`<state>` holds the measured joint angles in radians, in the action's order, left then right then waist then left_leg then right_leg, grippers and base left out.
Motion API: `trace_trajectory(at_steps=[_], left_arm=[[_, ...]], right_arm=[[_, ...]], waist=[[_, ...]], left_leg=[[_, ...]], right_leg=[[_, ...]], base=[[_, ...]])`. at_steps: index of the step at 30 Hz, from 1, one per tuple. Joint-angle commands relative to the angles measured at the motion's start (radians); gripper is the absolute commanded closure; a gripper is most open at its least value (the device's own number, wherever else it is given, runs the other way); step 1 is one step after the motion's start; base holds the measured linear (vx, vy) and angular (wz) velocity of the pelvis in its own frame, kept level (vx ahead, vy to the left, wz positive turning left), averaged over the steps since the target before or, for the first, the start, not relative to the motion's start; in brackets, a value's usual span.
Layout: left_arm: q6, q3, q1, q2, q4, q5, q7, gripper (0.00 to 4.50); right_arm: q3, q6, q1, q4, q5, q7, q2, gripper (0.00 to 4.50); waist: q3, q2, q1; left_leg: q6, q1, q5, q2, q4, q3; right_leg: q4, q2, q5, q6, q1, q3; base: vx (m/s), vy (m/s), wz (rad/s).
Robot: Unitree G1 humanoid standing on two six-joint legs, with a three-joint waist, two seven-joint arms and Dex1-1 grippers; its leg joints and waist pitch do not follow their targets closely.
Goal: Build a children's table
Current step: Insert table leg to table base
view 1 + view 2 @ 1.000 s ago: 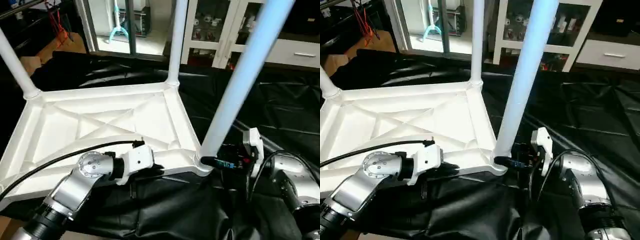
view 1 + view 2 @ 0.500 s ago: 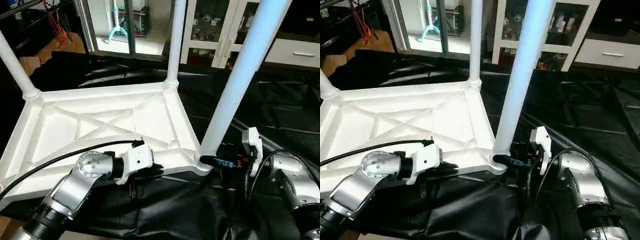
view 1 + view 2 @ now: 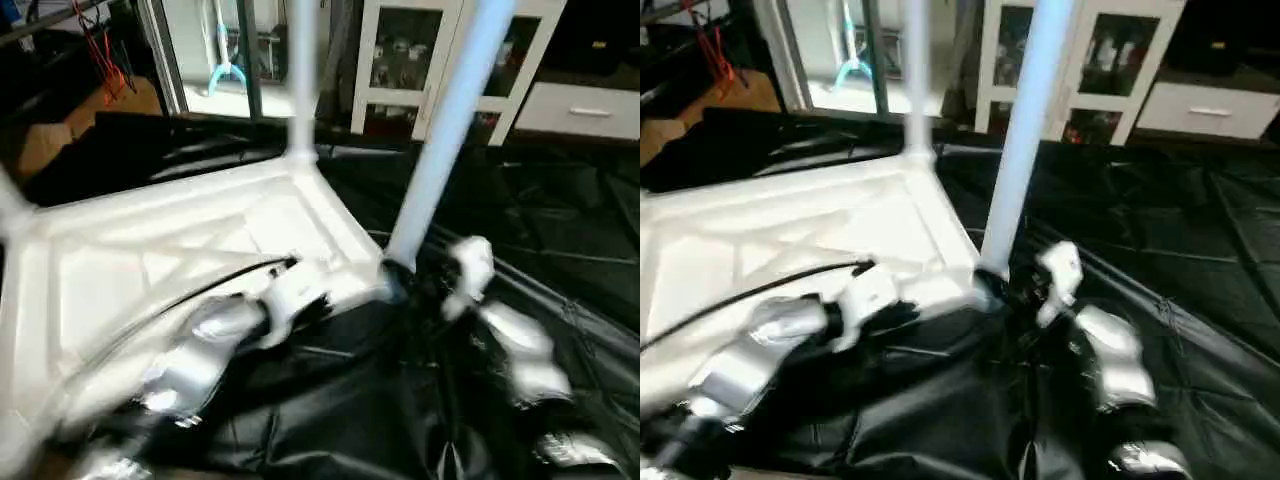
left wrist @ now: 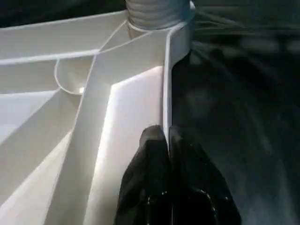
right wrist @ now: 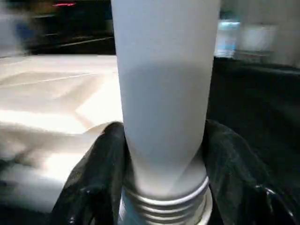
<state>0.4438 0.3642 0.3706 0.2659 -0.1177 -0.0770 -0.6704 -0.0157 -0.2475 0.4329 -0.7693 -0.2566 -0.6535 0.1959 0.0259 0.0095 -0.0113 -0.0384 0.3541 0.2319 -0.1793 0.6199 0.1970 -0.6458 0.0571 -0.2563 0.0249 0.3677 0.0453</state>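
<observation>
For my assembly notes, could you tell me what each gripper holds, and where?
The left gripper pinches the tabletop rim; the right gripper clasps the near leg just above its threaded base.

Tabletop (image 3: 150, 250) lies underside-up on the sheet (image 3: 560, 240), left of centre. Near-right leg (image 3: 440, 130) stands in the near-right corner socket, another leg (image 3: 300, 80) in the far-right socket; a third seems to stand at the far-left corner, too blurred to be sure. Left gripper (image 4: 167, 140) on the tabletop's near edge rim, left of the near-right leg. Right gripper (image 5: 164, 150) around that leg's base, from the right. Cabinets (image 3: 430, 60) far behind
</observation>
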Motion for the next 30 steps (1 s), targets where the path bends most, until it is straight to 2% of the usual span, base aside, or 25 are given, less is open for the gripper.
trace_trajectory(at_steps=[1, 2, 3, 4, 5, 6, 7, 8, 9, 10, 11, 12, 13, 15, 17, 19, 22, 24, 30], left_arm=[[0.079, -0.087, 0.081, -0.123, -0.092, -0.012, 0.246, 4.5], [0.083, -0.11, 0.098, -0.153, -0.114, -0.011, 0.299, 4.5], [0.085, -0.152, 0.127, -0.205, -0.151, -0.015, 0.394, 4.5], [0.073, -0.183, 0.178, -0.262, -0.198, -0.016, 0.471, 4.5], [0.067, -0.182, 0.191, -0.269, -0.199, -0.021, 0.478, 4.5], [0.063, -0.18, 0.198, -0.272, -0.198, -0.025, 0.481, 4.5], [0.062, -0.177, 0.197, -0.269, -0.195, -0.026, 0.475, 4.5], [0.06, -0.165, 0.195, -0.255, -0.179, -0.031, 0.45, 4.5], [0.06, -0.165, 0.195, -0.255, -0.179, -0.031, 0.45, 4.5], [0.032, -0.153, 0.179, -0.229, -0.164, -0.022, 0.395, 4.5], [0.029, -0.15, 0.176, -0.224, -0.162, -0.02, 0.384, 4.5], [0.016, -0.135, 0.163, -0.204, -0.154, -0.016, 0.341, 4.5], [0.016, -0.132, 0.155, -0.2, -0.146, -0.013, 0.328, 4.5], [0.024, -0.131, 0.152, -0.197, -0.143, -0.013, 0.332, 4.5], [-0.003, -0.096, 0.125, -0.163, -0.106, 0.0, 0.266, 4.5], [-0.016, -0.083, 0.116, -0.15, -0.095, 0.001, 0.244, 4.5], [-0.044, -0.061, 0.096, -0.119, -0.075, 0.008, 0.189, 4.5], [-0.055, -0.055, 0.088, -0.107, -0.071, 0.015, 0.163, 4.5], [-0.083, -0.043, 0.082, -0.077, -0.06, 0.032, 0.102, 4.5]], right_arm=[[0.033, 0.068, 0.008, -0.18, 0.114, 0.269, -0.051, 2.41], [0.034, 0.069, 0.021, -0.194, 0.125, 0.317, -0.062, 2.41], [0.028, 0.067, 0.046, -0.224, 0.137, 0.392, -0.085, 2.41], [0.008, 0.07, 0.089, -0.272, 0.131, 0.498, -0.132, 2.41], [0.007, 0.065, 0.106, -0.285, 0.132, 0.51, -0.147, 2.41], [0.009, 0.061, 0.116, -0.292, 0.134, 0.516, -0.156, 2.44], [0.008, 0.059, 0.118, -0.292, 0.134, 0.514, -0.158, 2.44], [0.006, 0.045, 0.13, -0.3, 0.133, 0.508, -0.168, 2.46], [0.006, 0.045, 0.13, -0.3, 0.133, 0.508, -0.168, 2.48], [-0.007, 0.026, 0.136, -0.308, 0.12, 0.485, -0.174, 2.49], [-0.01, 0.022, 0.138, -0.311, 0.117, 0.481, -0.175, 2.5], [-0.033, -0.004, 0.148, -0.327, 0.099, 0.46, -0.181, 2.5], [-0.044, -0.015, 0.156, -0.339, 0.097, 0.455, -0.18, 2.5], [-0.05, -0.02, 0.162, -0.346, 0.097, 0.461, -0.178, 2.5], [-0.072, -0.043, 0.174, -0.345, 0.074, 0.425, -0.166, 2.5], [-0.072, -0.056, 0.176, -0.343, 0.074, 0.416, -0.159, 2.5], [-0.091, -0.091, 0.182, -0.332, 0.053, 0.35, -0.15, 2.51], [-0.107, -0.106, 0.187, -0.328, 0.036, 0.295, -0.145, 2.51], [-0.077, -0.139, 0.201, -0.336, 0.068, 0.217, -0.108, 2.52]], waist=[[-0.036, 0.007, 0.005], [-0.033, 0.003, 0.0], [-0.041, 0.006, 0.009], [-0.043, 0.002, 0.012], [-0.044, -0.001, 0.013], [-0.049, 0.0, 0.018], [-0.051, 0.001, 0.017], [-0.055, -0.002, 0.019], [-0.058, -0.001, 0.02], [-0.064, -0.004, 0.024], [-0.066, -0.009, 0.023], [-0.064, -0.006, 0.024], [-0.062, -0.004, 0.022], [-0.059, -0.002, 0.023], [-0.057, 0.0, 0.021], [-0.058, 0.003, 0.022], [-0.056, 0.002, 0.025], [-0.057, 0.006, 0.025], [-0.057, 0.006, 0.026]], left_leg=[[0.027, -0.003, 0.104, -0.059, -0.075, -0.033], [0.019, -0.003, 0.099, -0.056, -0.073, -0.029], [0.012, -0.01, 0.093, -0.054, -0.07, -0.033], [0.024, -0.007, 0.084, -0.053, -0.069, -0.031], [0.044, 0.005, 0.047, -0.05, -0.068, -0.033], [0.072, 0.008, 0.009, -0.05, -0.065, -0.035], [0.085, 0.013, -0.01, -0.051, -0.065, -0.037], [0.12, 0.011, -0.05, -0.05, -0.058, -0.035], [0.137, 0.012, -0.071, -0.05, -0.055, -0.036], [0.169, 0.016, -0.124, -0.048, -0.047, -0.035], [0.185, 0.019, -0.147, -0.046, -0.045, -0.035], [0.21, 0.021, -0.171, -0.047, -0.045, -0.036], [0.224, 0.02, -0.144, -0.051, -0.047, -0.035], [0.219, 0.016, -0.123, -0.055, -0.048, -0.034], [0.204, 0.015, -0.098, -0.061, -0.052, -0.034], [0.201, 0.01, -0.103, -0.063, -0.051, -0.035], [0.203, 0.012, -0.105, -0.06, -0.05, -0.031], [0.204, 0.011, -0.116, -0.061, -0.05, -0.032], [0.209, 0.011, -0.126, -0.061, -0.048, -0.032]], right_leg=[[0.084, 0.09, -0.004, 0.284, -0.036, -0.052], [0.089, 0.086, 0.0, 0.286, -0.032, -0.053], [0.09, 0.088, 0.008, 0.288, -0.034, -0.052], [0.088, 0.087, 0.028, 0.285, -0.038, -0.054], [0.08, 0.088, 0.078, 0.277, -0.044, -0.053], [0.071, 0.089, 0.149, 0.268, -0.046, -0.052], [0.067, 0.089, 0.185, 0.266, -0.049, -0.05], [0.06, 0.088, 0.26, 0.267, -0.045, -0.05], [0.056, 0.089, 0.294, 0.268, -0.046, -0.049], [0.046, 0.088, 0.379, 0.271, -0.048, -0.049], [0.041, 0.087, 0.423, 0.27, -0.05, -0.049], [0.038, 0.088, 0.467, 0.272, -0.046, -0.046], [0.041, 0.09, 0.428, 0.28, -0.043, -0.043], [0.045, 0.089, 0.381, 0.287, -0.04, -0.042], [0.048, 0.091, 0.309, 0.296, -0.04, -0.043], [0.048, 0.09, 0.299, 0.3, -0.037, -0.043], [0.047, 0.089, 0.306, 0.302, -0.036, -0.044], [0.045, 0.089, 0.322, 0.305, -0.036, -0.044], [0.044, 0.089, 0.325, 0.313, -0.037, -0.042]], base=[[0.0, 0.0, 0.0], [0.0, 0.0, 0.0], [0.0, 0.0, 0.0], [0.0, 0.0, 0.0], [0.0, 0.0, 0.0], [0.0, 0.0, 0.0], [0.0, 0.0, 0.0], [0.0, 0.0, 0.0], [0.0, 0.0, 0.0], [0.0, 0.0, 0.0], [0.057, -0.011, 0.0], [0.075, -0.016, 0.0], [0.0, 0.0, 0.0], [0.0, 0.0, 0.0], [0.0, 0.0, 0.0], [0.0, 0.0, 0.0], [0.0, 0.0, 0.0], [0.0, 0.0, 0.0], [0.0, 0.0, 0.0]])
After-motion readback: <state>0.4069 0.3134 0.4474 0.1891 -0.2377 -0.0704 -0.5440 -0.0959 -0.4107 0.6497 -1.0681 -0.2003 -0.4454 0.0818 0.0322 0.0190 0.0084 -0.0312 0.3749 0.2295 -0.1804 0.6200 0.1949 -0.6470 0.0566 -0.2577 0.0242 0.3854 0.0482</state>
